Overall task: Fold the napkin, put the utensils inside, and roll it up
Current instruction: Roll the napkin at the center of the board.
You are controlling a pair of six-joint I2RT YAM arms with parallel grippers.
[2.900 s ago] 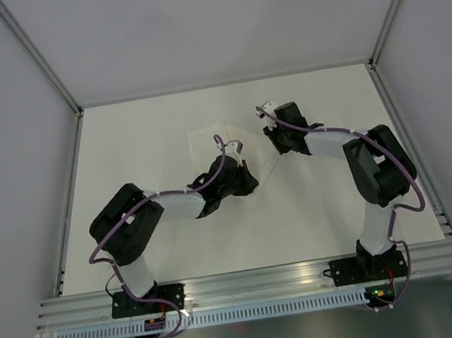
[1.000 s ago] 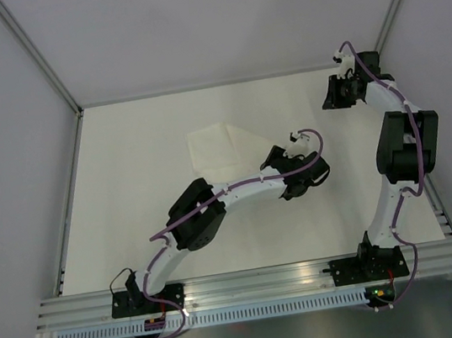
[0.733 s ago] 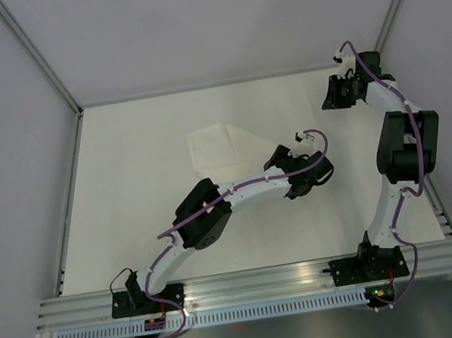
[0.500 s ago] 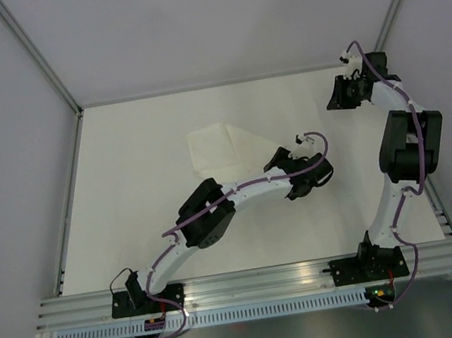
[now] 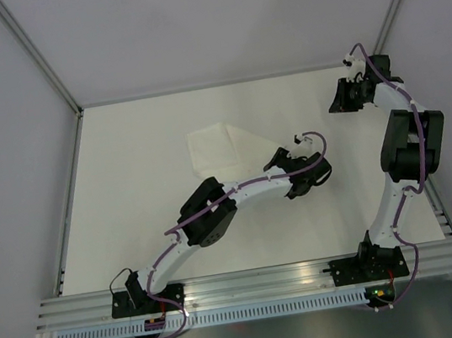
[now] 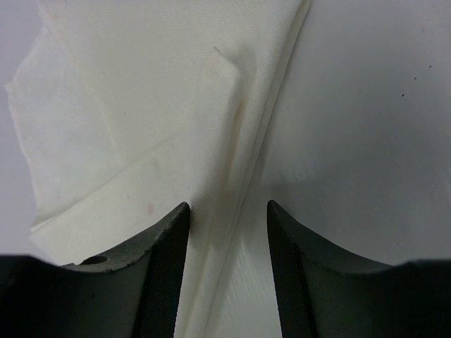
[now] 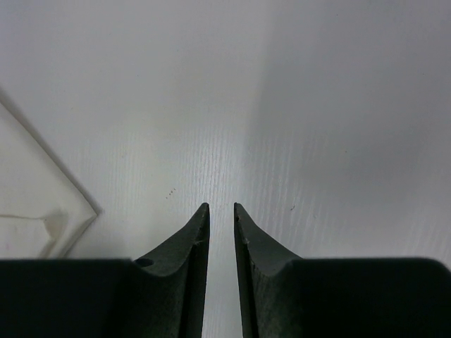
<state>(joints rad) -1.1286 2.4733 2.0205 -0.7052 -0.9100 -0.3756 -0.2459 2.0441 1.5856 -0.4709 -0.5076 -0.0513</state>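
The white napkin (image 5: 224, 146) lies folded on the table, left of centre, its layered sheets and creases filling the left wrist view (image 6: 141, 127). My left gripper (image 5: 271, 160) is at the napkin's right corner. It is open (image 6: 227, 208), its jaws low over the cloth and straddling the folded edge, with nothing pinched. My right gripper (image 5: 336, 105) hovers at the far right of the table, away from the napkin. Its jaws (image 7: 221, 206) stand a narrow gap apart over bare table, holding nothing. A napkin corner (image 7: 39, 204) shows at that view's left edge. The utensils are out of view.
The off-white table (image 5: 150, 231) is closed in by grey walls with metal frame posts at the far corners (image 5: 79, 111). An aluminium rail (image 5: 260, 281) carrying both arm bases runs along the near edge. The right arm's elbow (image 5: 410, 146) stands close to the right wall.
The right gripper has moved right and away toward the far corner. The left arm has edged right at the napkin's corner and its jaws have opened.
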